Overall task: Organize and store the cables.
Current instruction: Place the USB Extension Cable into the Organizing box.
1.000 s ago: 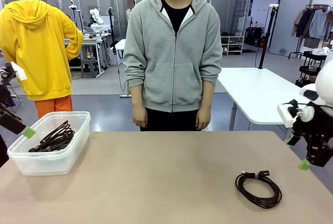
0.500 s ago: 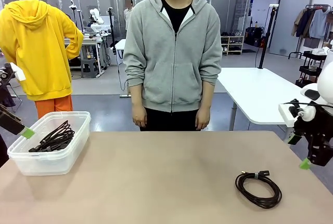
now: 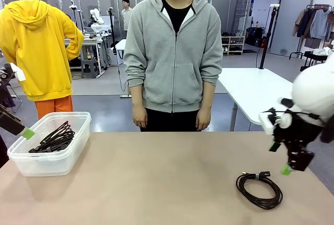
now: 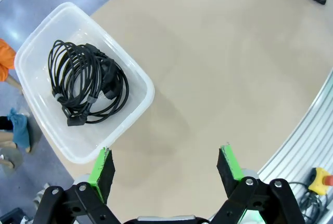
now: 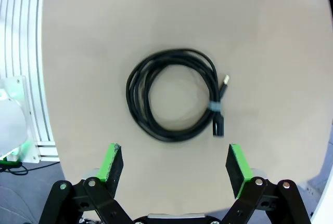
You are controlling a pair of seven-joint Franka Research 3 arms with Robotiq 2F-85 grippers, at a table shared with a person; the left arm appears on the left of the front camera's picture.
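Right gripper [image 3: 286,158] poised over the loose cable coil [image 3: 259,189] — jaws apart, nothing held.

The coil lies flat on the tan surface [image 3: 156,183] near the robot's right front edge, just below and ahead of the right gripper; from the right wrist it sits centred between the green pads [image 5: 111,162], its bound plug ends [image 5: 217,115] off to one side, so the oval's long axis runs roughly across the jaw line. The left gripper [image 4: 164,164], also spread wide and empty, hangs beside the clear plastic bin [image 3: 78,146] — well apart from that coil, so the right arm is plainly nearer. Stored cables [image 4: 86,89] already rest in the bin: thin, matte black, springy-looking loops.
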